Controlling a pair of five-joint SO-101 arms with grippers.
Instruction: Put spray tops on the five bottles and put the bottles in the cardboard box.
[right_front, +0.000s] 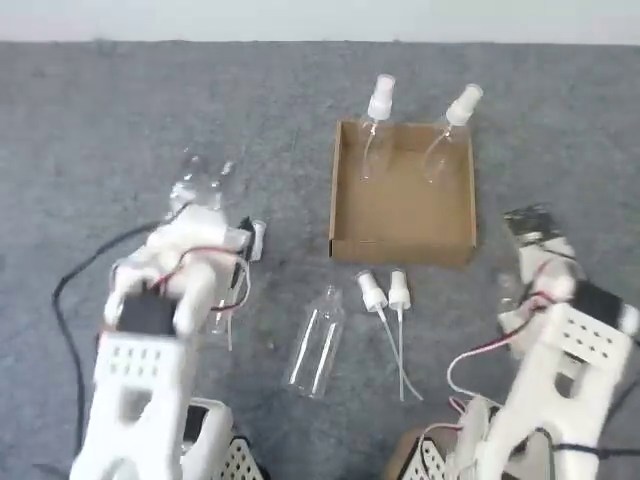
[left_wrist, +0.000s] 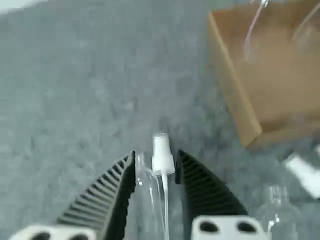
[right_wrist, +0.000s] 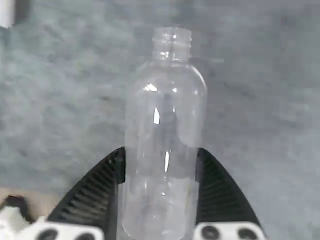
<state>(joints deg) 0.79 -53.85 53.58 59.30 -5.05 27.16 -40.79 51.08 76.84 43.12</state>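
Note:
My left gripper (left_wrist: 156, 157) is open around a white spray top (left_wrist: 161, 152), whose thin tube runs back between the jaws; in the high view this gripper (right_front: 250, 242) sits left of the cardboard box (right_front: 345, 180). My right gripper (right_wrist: 161, 152) is shut on a clear uncapped bottle (right_wrist: 167, 100), at the table's right side (right_front: 522, 240). Two bottles with spray tops (right_front: 378, 120) (right_front: 452, 125) lean in the box's far side. Another uncapped bottle (right_front: 318, 340) lies in front of the box, beside two loose spray tops (right_front: 373, 292) (right_front: 399, 290).
A further clear bottle (right_front: 200, 180) lies under the left arm. The grey carpeted table (right_front: 100, 120) spreads all round. Black and red cables (right_front: 75, 275) trail beside the left arm. The box's near wall (right_front: 400, 250) stands between the loose tops and its inside.

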